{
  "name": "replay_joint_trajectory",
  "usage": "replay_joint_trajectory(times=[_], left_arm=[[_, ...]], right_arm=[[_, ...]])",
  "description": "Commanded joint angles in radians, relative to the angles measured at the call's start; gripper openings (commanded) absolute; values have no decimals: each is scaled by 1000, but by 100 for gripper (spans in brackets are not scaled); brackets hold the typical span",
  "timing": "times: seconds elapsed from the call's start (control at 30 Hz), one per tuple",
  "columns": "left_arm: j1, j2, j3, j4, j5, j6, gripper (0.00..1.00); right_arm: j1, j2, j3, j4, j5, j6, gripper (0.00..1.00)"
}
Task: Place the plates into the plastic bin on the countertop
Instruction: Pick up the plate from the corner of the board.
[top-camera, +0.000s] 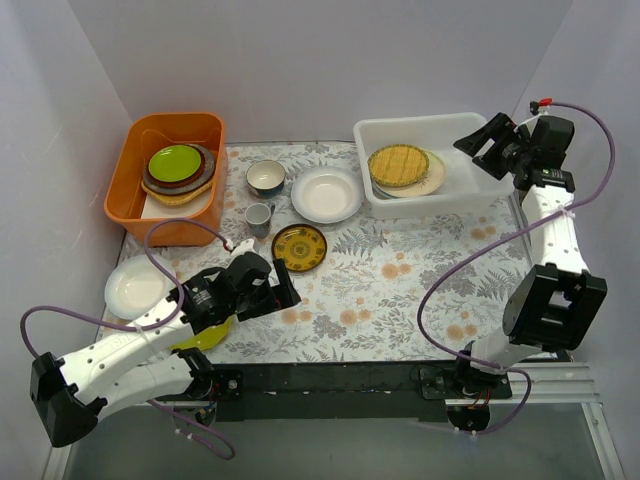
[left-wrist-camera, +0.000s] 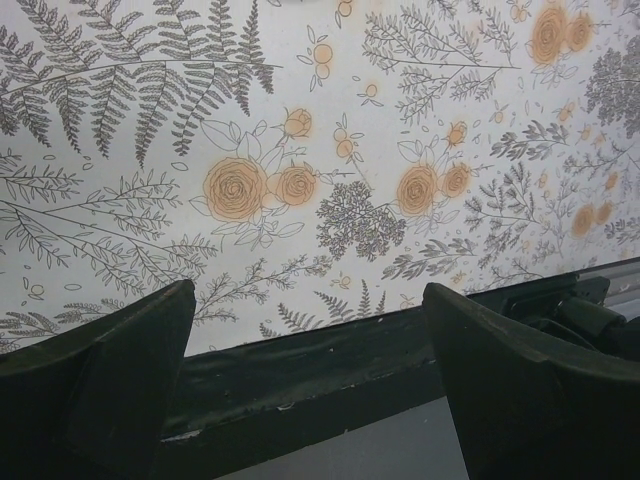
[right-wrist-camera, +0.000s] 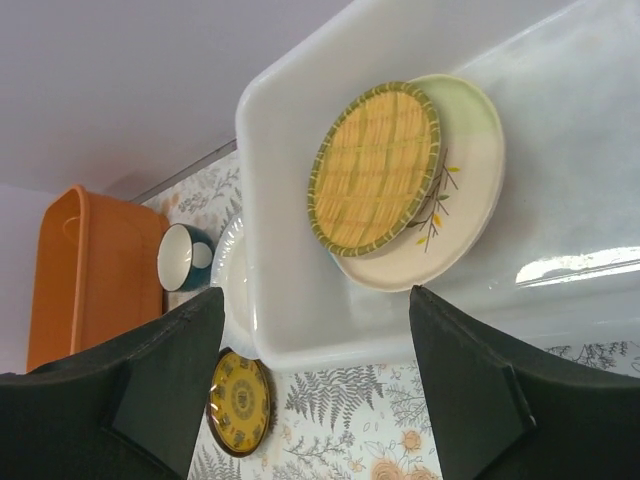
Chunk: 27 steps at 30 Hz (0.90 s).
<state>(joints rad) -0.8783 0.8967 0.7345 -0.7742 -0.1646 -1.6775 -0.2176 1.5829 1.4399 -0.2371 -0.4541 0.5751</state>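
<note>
The plastic bin stands at the back right of the countertop. Inside it a woven-straw plate lies on a cream leaf-sprig plate. On the cloth rest a white plate, a small brown-and-yellow plate and a cream plate at the left edge. My right gripper hangs open and empty over the bin's right end. My left gripper is open and empty, low over the cloth near the front edge.
An orange tub at the back left holds a lime plate on a stack of others. A teal bowl and a grey cup stand between the tub and the white plate. A lime-yellow item shows under the left arm.
</note>
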Motion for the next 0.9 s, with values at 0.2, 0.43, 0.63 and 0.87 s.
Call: replay_joint_trajectory(times=[0.2, 0.43, 0.63, 0.87], left_arm=[[6, -21, 86, -53, -38, 22, 98], [6, -51, 88, -76, -41, 6, 98], [7, -53, 77, -97, -42, -10, 98], [7, -35, 89, -109, -53, -18, 98]], right_arm=[[92, -291, -217, 1, -72, -41, 81], [216, -448, -337, -39, -41, -52, 81], [411, -559, -522, -22, 18, -8, 81], [625, -627, -703, 39, 106, 63, 80]])
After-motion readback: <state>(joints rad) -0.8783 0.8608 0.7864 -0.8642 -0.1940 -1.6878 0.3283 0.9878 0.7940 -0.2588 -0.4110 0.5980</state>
